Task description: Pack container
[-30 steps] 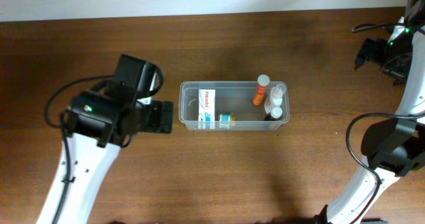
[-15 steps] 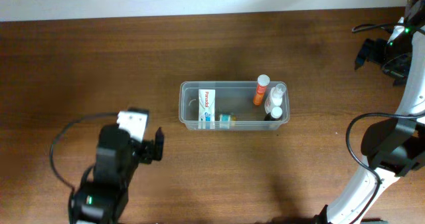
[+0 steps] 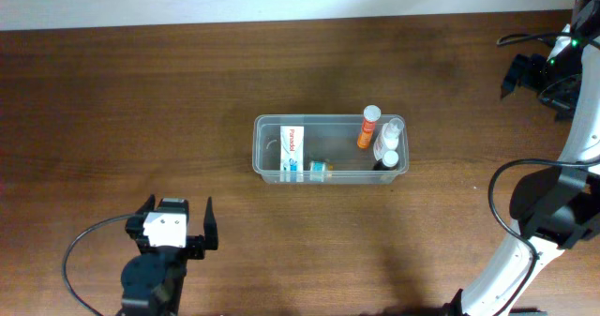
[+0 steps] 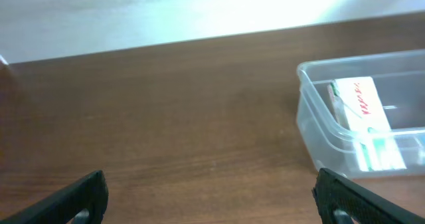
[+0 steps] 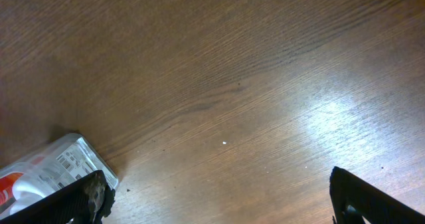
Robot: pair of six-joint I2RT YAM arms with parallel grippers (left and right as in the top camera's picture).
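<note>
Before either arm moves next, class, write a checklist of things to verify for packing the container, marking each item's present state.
1. The left gripper is open and empty: ok.
2. The right gripper is open and empty: ok.
3. The container stands upright on the table: ok.
4. The white box and orange bottle are inside the container: ok.
5. Everything is packed: ok.
</note>
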